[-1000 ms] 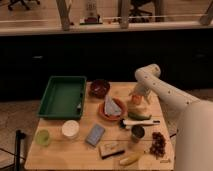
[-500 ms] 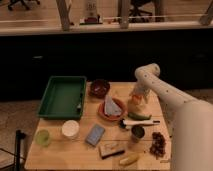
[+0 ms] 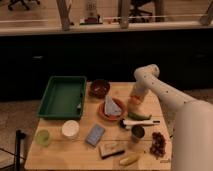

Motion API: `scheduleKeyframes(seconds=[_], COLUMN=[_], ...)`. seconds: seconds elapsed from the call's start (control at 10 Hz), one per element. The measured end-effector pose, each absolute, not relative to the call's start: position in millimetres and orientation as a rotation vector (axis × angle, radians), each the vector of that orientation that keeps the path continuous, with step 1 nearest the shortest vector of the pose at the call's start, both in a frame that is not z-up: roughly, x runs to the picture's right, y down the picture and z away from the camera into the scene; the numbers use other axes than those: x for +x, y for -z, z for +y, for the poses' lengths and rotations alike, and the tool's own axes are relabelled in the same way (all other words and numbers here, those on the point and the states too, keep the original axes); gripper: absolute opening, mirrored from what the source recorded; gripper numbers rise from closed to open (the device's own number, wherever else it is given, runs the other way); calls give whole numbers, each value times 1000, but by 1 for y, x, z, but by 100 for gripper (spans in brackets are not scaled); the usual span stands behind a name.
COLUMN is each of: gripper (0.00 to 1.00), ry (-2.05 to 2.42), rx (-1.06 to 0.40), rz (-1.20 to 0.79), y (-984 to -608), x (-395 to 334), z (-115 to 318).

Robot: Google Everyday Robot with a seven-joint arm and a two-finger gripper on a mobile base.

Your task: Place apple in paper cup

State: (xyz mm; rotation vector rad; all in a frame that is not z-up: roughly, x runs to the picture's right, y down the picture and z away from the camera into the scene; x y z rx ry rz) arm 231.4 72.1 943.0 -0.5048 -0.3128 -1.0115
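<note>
The apple (image 3: pixel 133 102) is a small orange-red fruit on the wooden table (image 3: pixel 80 155), just right of the orange plate (image 3: pixel 112 114). My gripper (image 3: pixel 135 96) points down from the white arm (image 3: pixel 150 80) and sits right over the apple, hiding its top. The paper cup (image 3: pixel 70 129) is white and stands upright near the table's front left, well away from the gripper.
A green tray (image 3: pixel 62 96) lies at the back left and a dark red bowl (image 3: pixel 99 88) beside it. A long green vegetable (image 3: pixel 140 116), a dark cup (image 3: pixel 137 132), a grape bunch (image 3: pixel 159 142), a blue sponge (image 3: pixel 95 134) and a green cup (image 3: pixel 43 137) also stand on the table.
My gripper has dropped slightly and shifted a little left onto the apple. Nothing else on the table has moved.
</note>
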Motion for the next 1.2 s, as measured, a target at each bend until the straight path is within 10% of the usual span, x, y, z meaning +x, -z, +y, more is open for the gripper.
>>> scheduleKeyframes(seconds=[1.2], gripper=[0], ry=[1167], rx=[-393], rz=[-345], y=[-887], x=[185], z=[33])
